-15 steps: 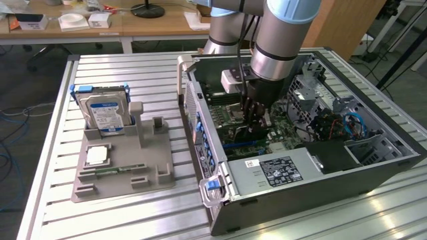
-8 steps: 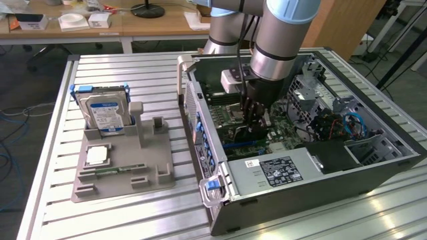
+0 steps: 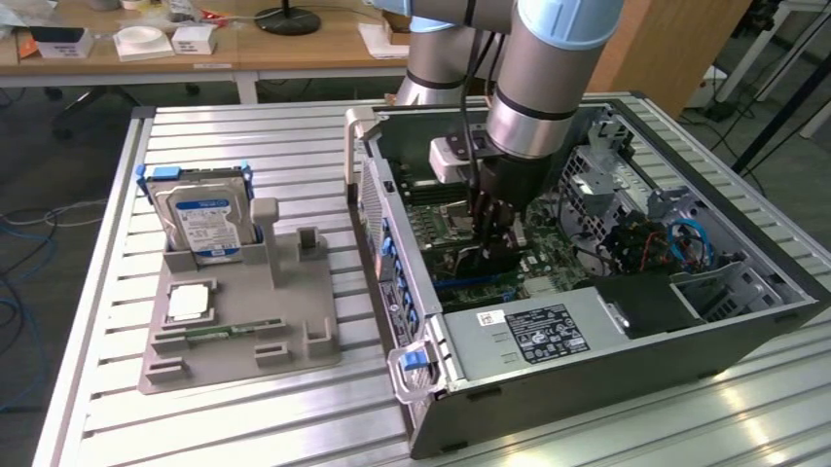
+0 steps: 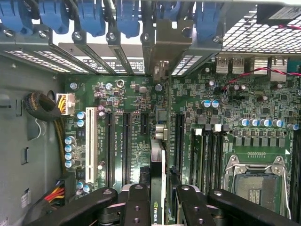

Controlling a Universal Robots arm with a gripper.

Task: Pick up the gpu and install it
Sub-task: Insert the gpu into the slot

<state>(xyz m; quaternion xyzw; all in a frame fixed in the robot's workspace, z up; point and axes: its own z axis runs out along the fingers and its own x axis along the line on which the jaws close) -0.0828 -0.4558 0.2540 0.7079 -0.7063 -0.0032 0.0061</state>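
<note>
GPU, one black graphics card standing edge-on, sits clamped between two black metal fingers of the part-closed gripper, above the green motherboard inside the one open grey metal computer case.

We see an open computer case lying on the desk toward the exterior view's right edge, its motherboard exposed. Toward the desk's left edge sits a grey parts holder; a hard drive with a blue-white label stands upright at its far end.
</note>
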